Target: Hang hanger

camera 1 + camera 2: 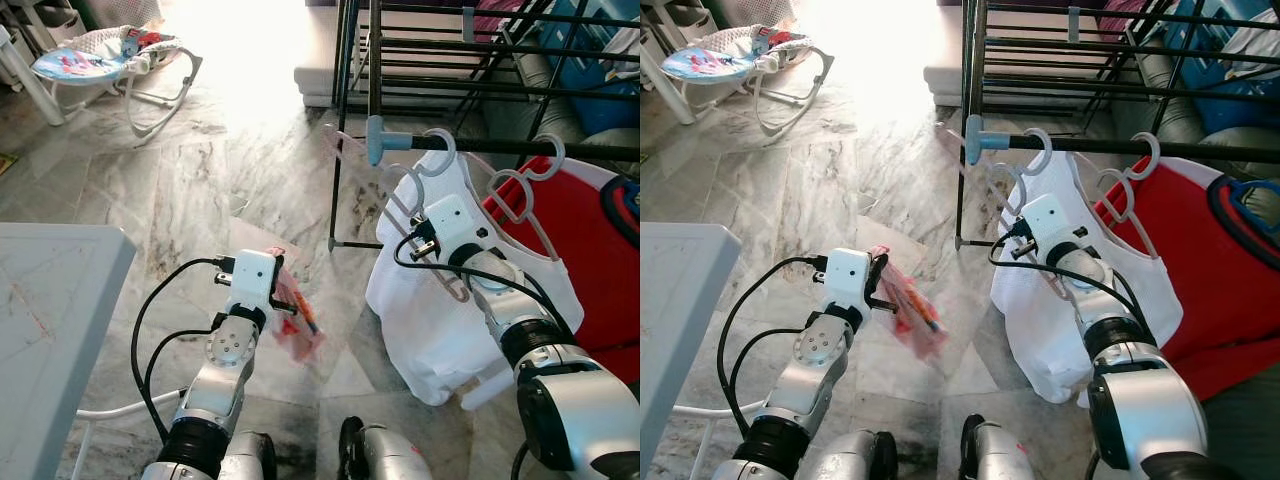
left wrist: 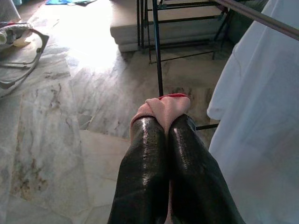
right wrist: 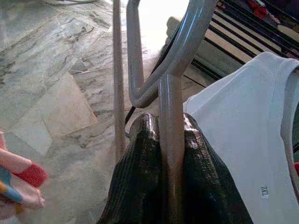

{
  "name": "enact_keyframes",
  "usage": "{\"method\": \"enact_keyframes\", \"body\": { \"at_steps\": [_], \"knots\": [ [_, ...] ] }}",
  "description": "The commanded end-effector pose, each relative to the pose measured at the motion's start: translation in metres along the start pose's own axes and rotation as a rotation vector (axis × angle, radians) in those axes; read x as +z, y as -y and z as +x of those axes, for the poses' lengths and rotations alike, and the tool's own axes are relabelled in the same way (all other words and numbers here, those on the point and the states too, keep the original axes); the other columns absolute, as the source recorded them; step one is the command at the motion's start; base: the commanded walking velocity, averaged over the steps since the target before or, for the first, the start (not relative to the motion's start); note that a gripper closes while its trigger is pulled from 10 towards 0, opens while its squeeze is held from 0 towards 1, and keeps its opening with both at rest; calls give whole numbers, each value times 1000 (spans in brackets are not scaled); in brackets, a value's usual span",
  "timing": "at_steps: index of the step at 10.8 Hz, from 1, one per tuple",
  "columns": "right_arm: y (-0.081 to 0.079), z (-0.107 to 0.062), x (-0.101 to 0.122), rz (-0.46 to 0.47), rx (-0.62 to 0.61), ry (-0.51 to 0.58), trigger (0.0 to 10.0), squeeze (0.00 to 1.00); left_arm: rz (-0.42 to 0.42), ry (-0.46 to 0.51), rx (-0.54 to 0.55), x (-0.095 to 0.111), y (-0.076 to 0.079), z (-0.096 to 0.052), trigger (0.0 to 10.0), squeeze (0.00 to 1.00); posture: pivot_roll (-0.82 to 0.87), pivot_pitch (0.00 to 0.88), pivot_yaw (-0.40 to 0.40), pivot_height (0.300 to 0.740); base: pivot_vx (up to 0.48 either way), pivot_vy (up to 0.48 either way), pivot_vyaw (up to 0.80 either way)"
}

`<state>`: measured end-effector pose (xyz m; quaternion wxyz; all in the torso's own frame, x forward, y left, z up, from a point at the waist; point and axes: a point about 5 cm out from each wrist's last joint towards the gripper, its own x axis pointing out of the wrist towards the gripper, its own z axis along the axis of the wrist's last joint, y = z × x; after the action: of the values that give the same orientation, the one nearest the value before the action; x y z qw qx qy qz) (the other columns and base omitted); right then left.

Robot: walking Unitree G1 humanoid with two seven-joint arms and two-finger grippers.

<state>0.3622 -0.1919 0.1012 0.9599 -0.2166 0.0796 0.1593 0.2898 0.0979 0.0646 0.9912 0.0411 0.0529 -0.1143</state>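
My right gripper (image 3: 170, 137) is shut on the lower stem of a pale pink-grey plastic hanger (image 1: 400, 205). The hanger is held up in front of the white shirt (image 1: 430, 310), below the black rod (image 1: 520, 148) with its blue end cap (image 1: 376, 140). The empty hanger's hook is over the rod. The white shirt and a red garment (image 1: 575, 245) hang from the rod on their own hangers. My left gripper (image 2: 167, 122) is shut on a pink and red cloth (image 1: 297, 325), held low over the marble floor.
A black drying rack (image 1: 450, 50) stands behind the rod. A baby bouncer (image 1: 100, 60) sits at the far left on the floor. A grey tabletop (image 1: 50, 300) is at my left, with a white tube frame below it.
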Motion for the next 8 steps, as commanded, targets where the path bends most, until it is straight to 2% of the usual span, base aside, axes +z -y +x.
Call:
{"method": "enact_keyframes", "body": {
  "at_steps": [1, 2, 3, 5, 6, 8],
  "knots": [
    [-2, -2, -6, -18, 19, -21, 3333, 0, 9, -8, -1, -1, 0, 0, 10000, 0, -12, 160, -9, 740, 0, 0, 0],
    [-1, -2, -6, -19, 8, -22, 9608, 0, 9, -9, 0, -1, 0, 0, 10000, 0, -12, 160, -9, 740, 0, 0, 0],
    [-1, -3, -8, -20, -10, -27, 10000, 0, 9, -8, -1, -1, 0, 1, 10000, 0, -12, 159, -10, 740, 0, 0, 0],
    [-1, -5, -12, 51, -57, -32, 10000, 0, 11, -12, 1, -1, 0, 1, 10000, 0, -10, 158, -12, 740, 0, 0, 0],
    [1, -7, -16, 92, -81, -29, 10000, 1000, 12, -14, 3, -2, 0, 1, 10000, 0, -12, 158, -11, 740, 0, 0, 0],
    [3, -8, -14, 121, -92, -5, 10000, 1000, 13, -14, -3, -2, 1, 1, 10000, 0, -15, 157, -9, 740, 0, 0, 0]
  ]
}}
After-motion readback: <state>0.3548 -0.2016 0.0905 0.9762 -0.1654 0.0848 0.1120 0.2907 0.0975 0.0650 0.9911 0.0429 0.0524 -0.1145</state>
